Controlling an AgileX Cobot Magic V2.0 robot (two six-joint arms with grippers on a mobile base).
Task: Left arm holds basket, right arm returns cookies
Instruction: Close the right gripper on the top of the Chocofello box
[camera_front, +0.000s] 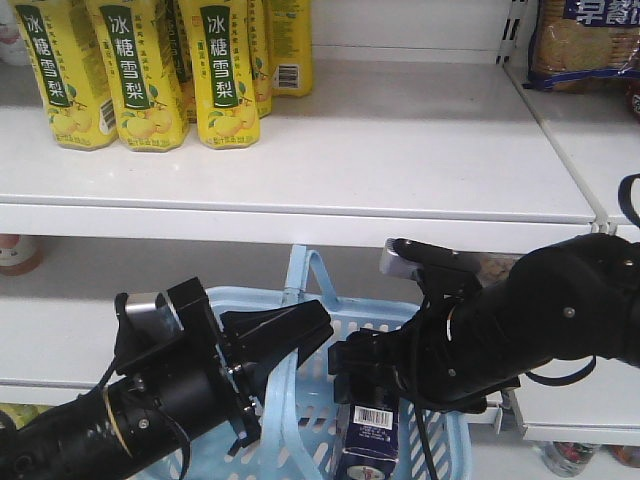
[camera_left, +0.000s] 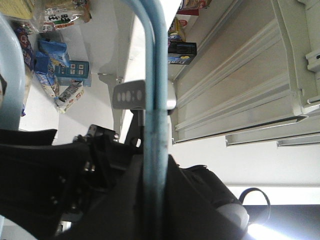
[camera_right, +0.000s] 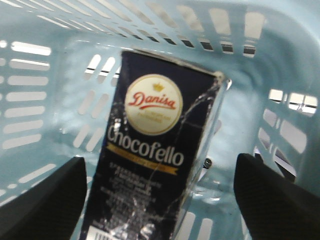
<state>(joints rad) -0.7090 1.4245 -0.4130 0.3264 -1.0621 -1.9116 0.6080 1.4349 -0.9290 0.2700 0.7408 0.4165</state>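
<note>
Between the spread fingers (camera_right: 45, 200) of your right pincer (camera_right: 160, 162), unpinched, the cookies (camera_right: 150, 150) stand on end in the basket (camera_right: 45, 100), long axis along your reach. Your left pincer (camera_front: 300, 335) clamps the handle (camera_front: 300, 275), farther off.

Front cam faces shelves (camera_front: 400, 150), basket (camera_front: 365, 320) at 6 o'clock. Left wrist: close, up along handle (camera_left: 156, 60). Right wrist: down into basket.
</note>
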